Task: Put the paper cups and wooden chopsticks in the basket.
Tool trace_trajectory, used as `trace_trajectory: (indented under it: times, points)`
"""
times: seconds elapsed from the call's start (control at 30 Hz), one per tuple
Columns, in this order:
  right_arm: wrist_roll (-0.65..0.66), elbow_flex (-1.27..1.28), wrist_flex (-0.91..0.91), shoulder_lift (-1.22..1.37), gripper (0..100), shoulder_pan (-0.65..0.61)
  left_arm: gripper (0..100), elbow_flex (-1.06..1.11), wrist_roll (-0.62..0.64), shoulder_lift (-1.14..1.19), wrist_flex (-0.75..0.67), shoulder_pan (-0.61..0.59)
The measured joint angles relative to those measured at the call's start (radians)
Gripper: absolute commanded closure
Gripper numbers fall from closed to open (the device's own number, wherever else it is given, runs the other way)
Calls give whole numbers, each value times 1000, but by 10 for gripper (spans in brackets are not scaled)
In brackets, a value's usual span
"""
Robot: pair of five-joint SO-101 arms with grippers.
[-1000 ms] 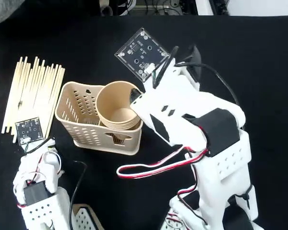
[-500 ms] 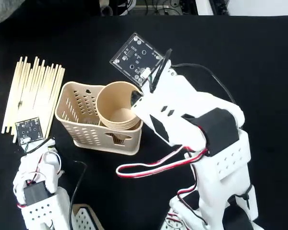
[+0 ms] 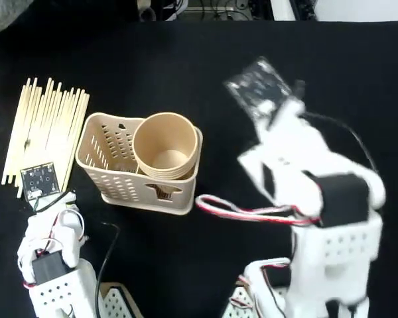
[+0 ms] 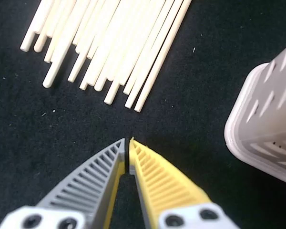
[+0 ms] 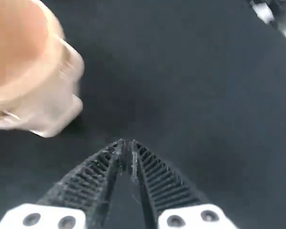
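A beige slotted basket [image 3: 113,173] stands on the black table with a stack of brown paper cups [image 3: 164,146] upright inside its right end. Several wooden chopsticks [image 3: 45,126] lie in a fan to the basket's left. My left gripper [image 4: 129,141] is shut with nothing in it, hovering just short of the chopsticks' [image 4: 102,45] near ends, with the basket's corner [image 4: 267,119] beside it. My right gripper [image 5: 128,143] is shut and holds nothing, over bare table to the right of the basket; the cups [image 5: 24,57] and basket rim show at the side of its view.
The right arm [image 3: 312,192] stands right of the basket, with a red and white cable [image 3: 245,213] looping towards the basket's front. The left arm's base [image 3: 50,265] sits at the front left. Black tabletop stretches behind and to the right.
The right arm has pulled back from the basket's rim and swung to the right, leaving the cups standing in the basket. The left arm has not moved.
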Motion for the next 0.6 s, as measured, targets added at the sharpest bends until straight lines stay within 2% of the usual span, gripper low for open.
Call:
trace_trajectory:
  times: [0.13,0.27,0.43,0.6]
  points:
    - [72,327,-173,-221,973,210,969,0,0,0,0,0]
    - [78,733,-417,-466,977,327,967,0,0,0,0,0]
    - [37,1138,-565,-689,977,359,967,0,-21,0,21,0]
    - [-91,1307,-647,-718,977,353,967,0,-206,0,52,0]
